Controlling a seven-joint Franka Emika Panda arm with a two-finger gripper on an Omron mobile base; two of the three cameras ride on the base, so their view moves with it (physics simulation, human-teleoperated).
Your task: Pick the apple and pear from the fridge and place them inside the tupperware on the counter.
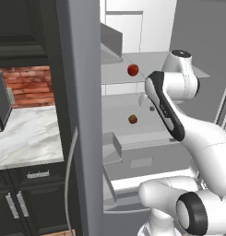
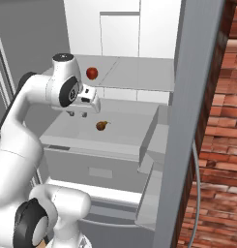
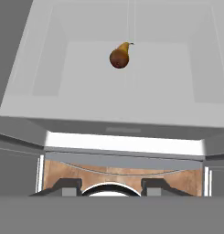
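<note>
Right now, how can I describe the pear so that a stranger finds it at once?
Look into the open fridge. The pear lies on the lower shelf, one level below the apple. It is the duller, brownish fruit with a short stem; the apple is round and bright red.

Red apple (image 1: 132, 70) one fridge (image 2: 134, 72) shelf above brownish pear (image 2: 102, 125).

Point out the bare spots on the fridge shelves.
The pale lower shelf is bare all round the small brownish pear. The glass upper shelf is free right of the bright red apple. It is crowded at the shut end effector.
</note>
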